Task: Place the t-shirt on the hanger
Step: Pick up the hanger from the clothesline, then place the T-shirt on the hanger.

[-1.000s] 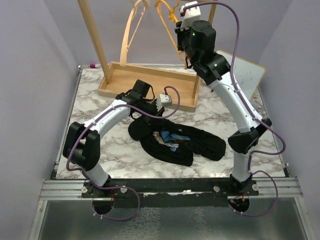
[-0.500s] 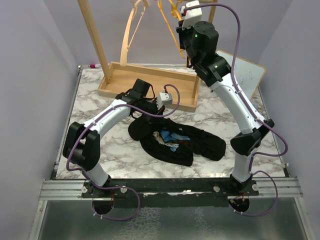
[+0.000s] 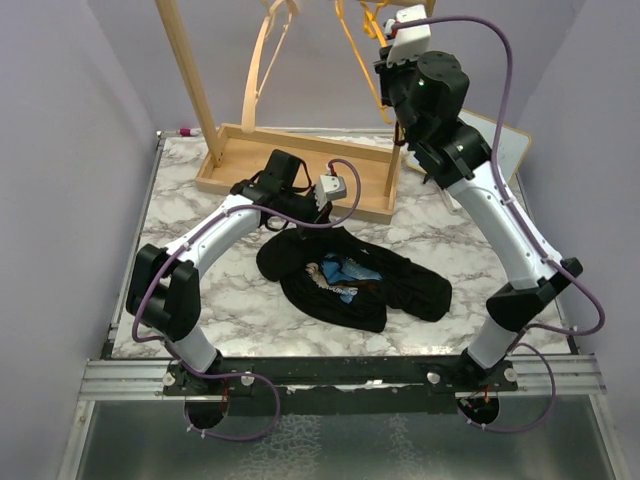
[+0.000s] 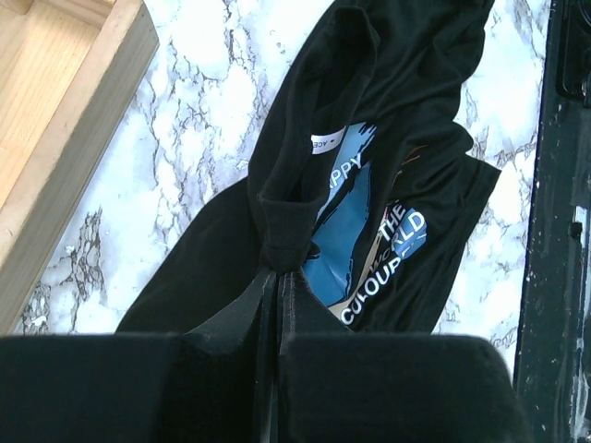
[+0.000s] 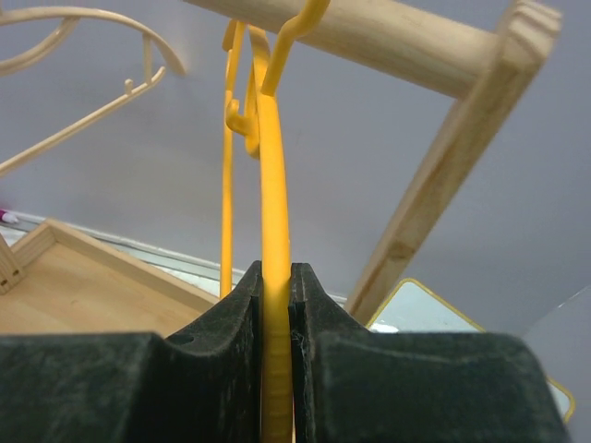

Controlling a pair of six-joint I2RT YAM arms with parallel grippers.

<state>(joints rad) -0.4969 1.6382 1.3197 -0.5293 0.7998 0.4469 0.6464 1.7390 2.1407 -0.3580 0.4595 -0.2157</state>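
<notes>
At the table's middle, toward 6 o'clock in the top view, the t-shirt (image 3: pixel 350 285) is lying crumpled on the table (image 3: pixel 190 210), its print only partly showing. At the shirt's 11 o'clock edge the left gripper (image 4: pixel 280 277) is pinching a fold of black cloth beside the collar, its jaws closed to a thin slit on the fabric. That bite is looking small. On a lift the fold could be slipping free. The shirt could also be coming up as a twisted bunch with the neck opening shut, leaving the hanger nothing to enter.

Farther back, toward 12 o'clock, the tray (image 3: pixel 240 160) is sitting just beyond that gripper, and cloth dragged low could be snagging its near wall.

Farthest and highest, at 1 o'clock, the right gripper (image 5: pixel 275 277) is clamping the thin hanger (image 5: pixel 272 166), its jaws nearly together with the bar between them. The hook appears to be sitting over the rod (image 5: pixel 369 32), though the wrist view is cropping it. If so, a sideways or downward pull would be jamming the hook, and the slim bar could be pivoting in the grip. The pale hanger (image 3: pixel 265 50) is hanging at 11 o'clock, near enough to get knocked.
</notes>
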